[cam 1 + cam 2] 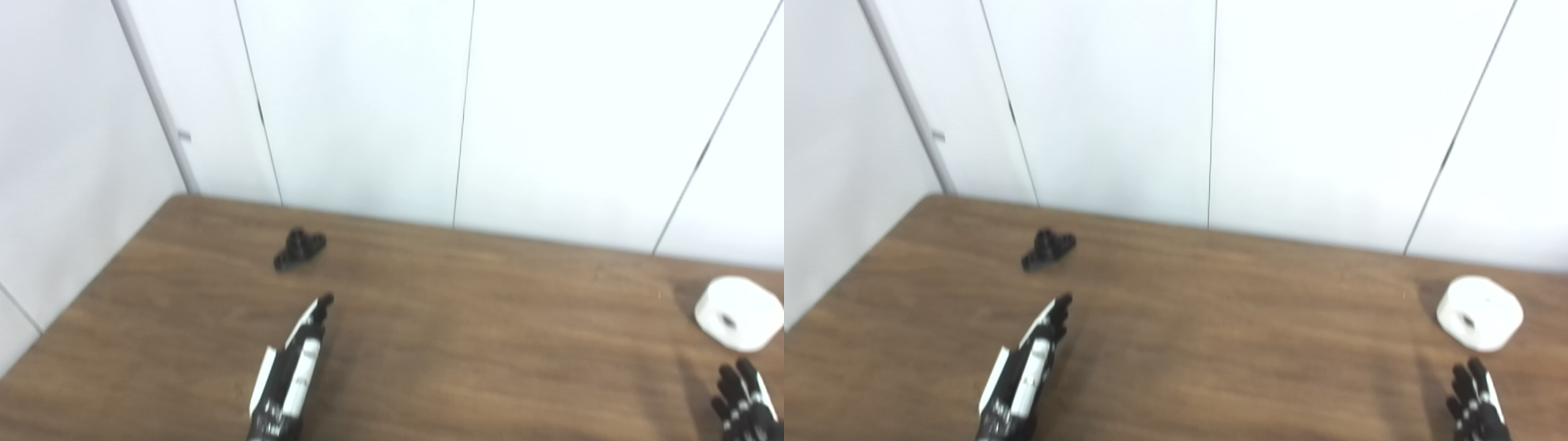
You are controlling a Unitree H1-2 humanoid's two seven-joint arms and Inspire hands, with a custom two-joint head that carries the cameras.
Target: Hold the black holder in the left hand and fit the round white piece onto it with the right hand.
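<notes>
The black holder [299,247] lies on the brown table toward the far left, also in the right eye view [1048,248]. The round white piece [739,313] with a small dark hole lies at the far right, also in the right eye view [1480,312]. My left hand [291,373] is open and empty, fingers stretched forward, a short way in front of the holder and apart from it. My right hand [743,403] is open and empty at the bottom right, just below the white piece and not touching it.
The brown wooden table [465,331] meets white wall panels at its far edge and left side. Its left edge runs diagonally at the picture's left.
</notes>
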